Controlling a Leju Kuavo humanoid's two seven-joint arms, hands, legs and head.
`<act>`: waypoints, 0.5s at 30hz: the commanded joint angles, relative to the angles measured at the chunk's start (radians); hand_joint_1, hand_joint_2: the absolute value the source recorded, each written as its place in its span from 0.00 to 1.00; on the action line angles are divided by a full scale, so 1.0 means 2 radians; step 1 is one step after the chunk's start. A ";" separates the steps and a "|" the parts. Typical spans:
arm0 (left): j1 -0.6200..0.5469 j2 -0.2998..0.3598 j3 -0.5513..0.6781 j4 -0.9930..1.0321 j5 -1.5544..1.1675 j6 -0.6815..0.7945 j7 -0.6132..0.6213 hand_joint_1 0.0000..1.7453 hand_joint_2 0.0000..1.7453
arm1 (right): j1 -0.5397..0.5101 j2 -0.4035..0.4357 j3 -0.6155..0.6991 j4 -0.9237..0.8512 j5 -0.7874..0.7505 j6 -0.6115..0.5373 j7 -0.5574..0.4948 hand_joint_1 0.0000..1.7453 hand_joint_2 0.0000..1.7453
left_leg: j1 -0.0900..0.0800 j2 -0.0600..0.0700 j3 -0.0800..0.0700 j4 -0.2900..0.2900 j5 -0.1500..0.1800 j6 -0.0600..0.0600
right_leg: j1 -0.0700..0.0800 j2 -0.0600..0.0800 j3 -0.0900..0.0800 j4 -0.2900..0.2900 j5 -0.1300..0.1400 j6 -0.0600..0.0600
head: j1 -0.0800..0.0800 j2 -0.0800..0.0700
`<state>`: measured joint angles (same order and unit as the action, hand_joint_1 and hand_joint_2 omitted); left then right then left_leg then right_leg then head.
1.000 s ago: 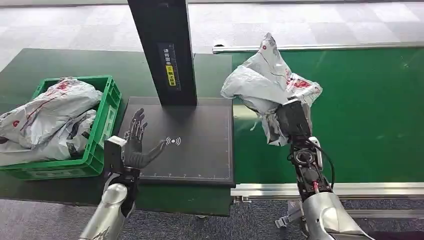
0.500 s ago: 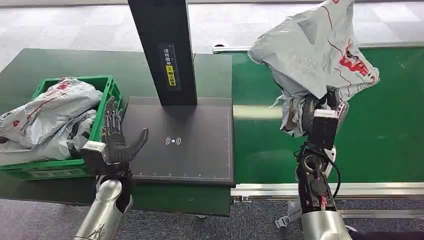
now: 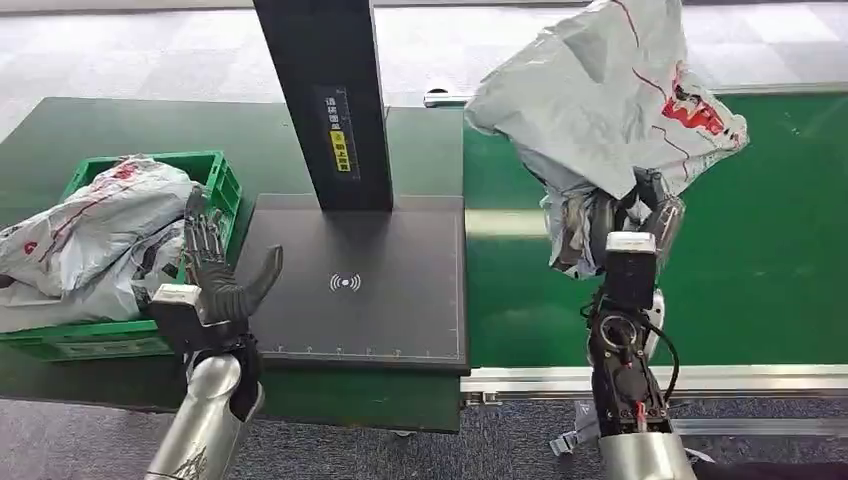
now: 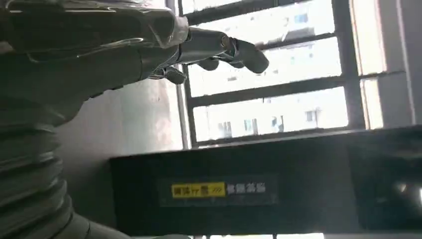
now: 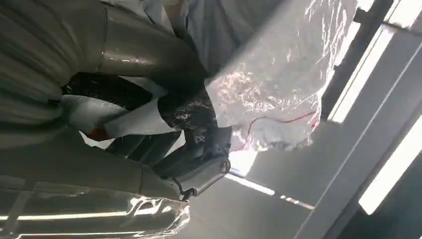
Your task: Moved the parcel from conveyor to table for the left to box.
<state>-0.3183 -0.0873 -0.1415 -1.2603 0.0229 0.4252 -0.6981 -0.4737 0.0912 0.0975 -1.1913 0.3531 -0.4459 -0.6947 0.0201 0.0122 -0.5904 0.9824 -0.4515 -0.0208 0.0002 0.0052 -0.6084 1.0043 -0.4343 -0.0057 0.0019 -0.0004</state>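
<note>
Parcel (image 3: 610, 100) hanging lifted over conveyor (image 3: 760, 250), gripped by right robot hand (image 3: 628, 215); not yet reaching counter (image 3: 80, 125); left robot hand (image 3: 215, 285) waiting released, boxing pending.

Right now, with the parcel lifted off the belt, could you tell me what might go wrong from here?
The right hand grips the grey parcel only at its bunched lower end, so the loose bulk above could flop or slip out. On the way to the black scanner pad, it might brush the black post. The left hand hovers at the pad's edge, possibly in the way.
</note>
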 commanded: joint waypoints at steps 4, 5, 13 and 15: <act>-0.011 -0.036 0.066 -0.069 0.047 0.056 0.000 0.00 1.00 | -0.050 -0.007 0.264 0.101 0.150 0.083 0.018 1.00 1.00 | 0.000 0.001 0.001 0.000 0.000 0.000 | 0.000 0.001 0.001 0.000 0.000 0.000 | 0.000 0.000; -0.006 -0.037 0.073 -0.076 0.051 0.053 0.000 0.00 1.00 | -0.054 0.001 0.284 0.117 0.163 0.098 0.026 1.00 1.00 | 0.000 0.001 0.002 -0.001 0.000 0.001 | 0.000 0.002 0.001 -0.001 0.000 0.000 | 0.000 0.000; -0.013 -0.041 0.079 -0.074 0.047 0.055 0.000 0.00 1.00 | -0.076 0.026 0.347 0.186 0.188 0.169 0.054 1.00 1.00 | 0.000 0.000 0.001 0.000 0.000 0.000 | 0.000 0.000 0.001 0.000 0.000 0.000 | 0.000 0.000; -0.014 -0.041 0.078 -0.070 0.048 0.055 0.000 0.00 1.00 | -0.080 0.028 0.357 0.199 0.190 0.192 0.062 1.00 1.00 | 0.000 0.000 0.002 -0.001 0.000 0.001 | 0.000 0.001 0.002 -0.001 0.000 0.001 | 0.000 0.000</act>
<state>-0.3260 -0.1495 -0.0328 -1.4206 0.1156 0.5279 -0.7007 -0.5498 0.1194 0.6396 -0.9984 0.7248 -0.1516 -0.6020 0.0202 0.0109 -0.5910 0.9821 -0.4513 -0.0208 0.0005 0.0035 -0.6081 1.0045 -0.4346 -0.0055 0.0019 -0.0004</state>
